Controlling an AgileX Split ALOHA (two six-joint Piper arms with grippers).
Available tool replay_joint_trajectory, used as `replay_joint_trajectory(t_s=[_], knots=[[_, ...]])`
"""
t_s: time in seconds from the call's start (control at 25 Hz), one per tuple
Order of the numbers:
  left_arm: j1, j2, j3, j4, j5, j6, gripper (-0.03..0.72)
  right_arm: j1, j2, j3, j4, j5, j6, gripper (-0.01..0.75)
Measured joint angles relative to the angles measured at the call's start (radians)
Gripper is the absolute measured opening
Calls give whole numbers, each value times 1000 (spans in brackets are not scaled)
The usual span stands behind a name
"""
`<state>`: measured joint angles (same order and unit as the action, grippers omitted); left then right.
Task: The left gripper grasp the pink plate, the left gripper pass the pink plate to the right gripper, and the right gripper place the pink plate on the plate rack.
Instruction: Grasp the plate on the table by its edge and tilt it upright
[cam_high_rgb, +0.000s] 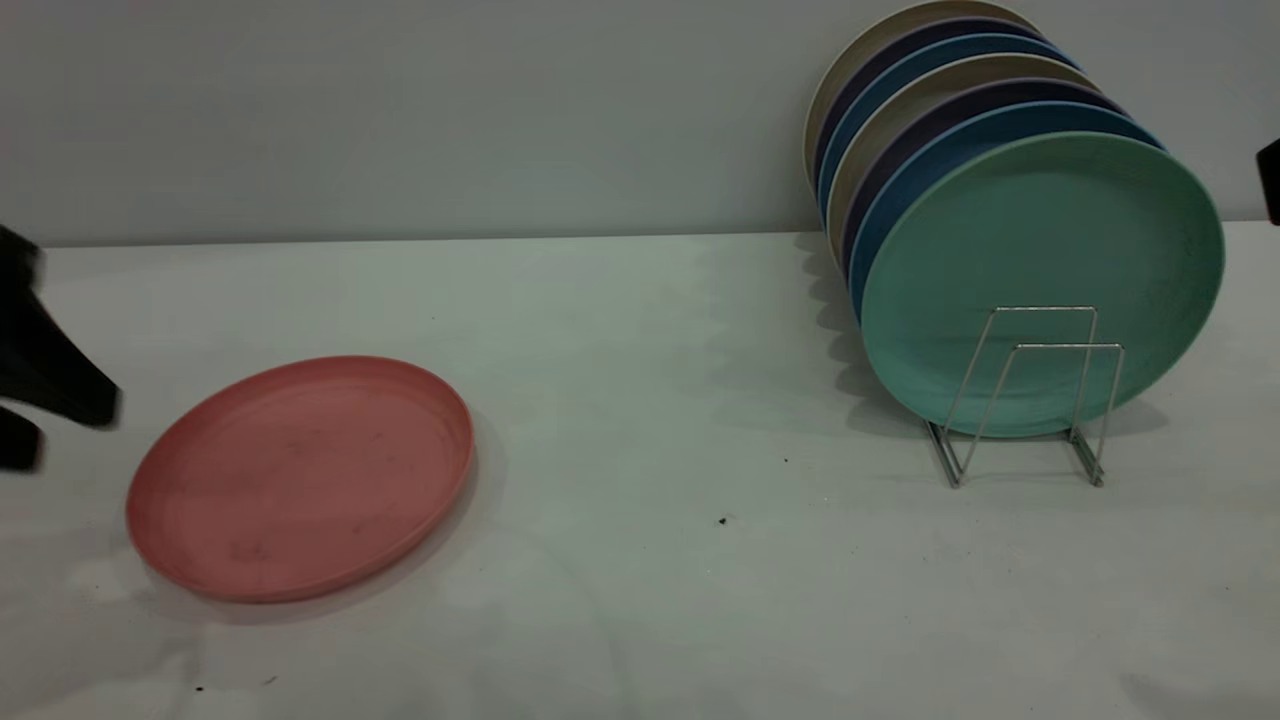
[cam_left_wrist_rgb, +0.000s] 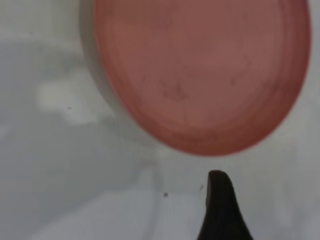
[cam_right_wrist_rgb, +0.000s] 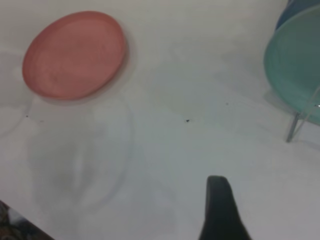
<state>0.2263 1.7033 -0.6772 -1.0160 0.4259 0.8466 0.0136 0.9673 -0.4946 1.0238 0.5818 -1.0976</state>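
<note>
Salmon-pink plate (cam_high_rgb: 300, 478), mint-green plate (cam_high_rgb: 1045, 280), silver rack (cam_high_rgb: 1030, 395)

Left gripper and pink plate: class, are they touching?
Apart. The exterior view shows bare table between the left gripper and the pink plate.

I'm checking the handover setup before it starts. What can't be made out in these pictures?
- Left tool: exterior view, cut off by the frame's left edge and blurred; the left wrist view shows a single finger.
- Right tool: a sliver at the right edge.
- Plate rack: rear loops hidden by the mint-green plate.
- Pink plate: nothing hidden.
</note>
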Motion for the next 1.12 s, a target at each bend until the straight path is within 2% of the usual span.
replay_joint_trajectory(t_s=[0.2, 0.36, 0.72, 0.92, 1.12], knots=[[0, 150, -2, -273, -62, 240, 508, 0, 8, 0, 12, -1, -11, 510], [0, 219, -8, -418, -105, 350, 508, 0, 8, 0, 14, -2, -12, 510], [0, 330, -9, -576, -137, 456, 509, 0, 8, 0, 14, -3, -12, 510], [0, 372, -10, -716, -137, 577, 509, 0, 8, 0, 14, -3, -12, 511], [0, 413, -38, -748, -137, 614, 509, 0, 8, 0, 14, -3, -12, 511]])
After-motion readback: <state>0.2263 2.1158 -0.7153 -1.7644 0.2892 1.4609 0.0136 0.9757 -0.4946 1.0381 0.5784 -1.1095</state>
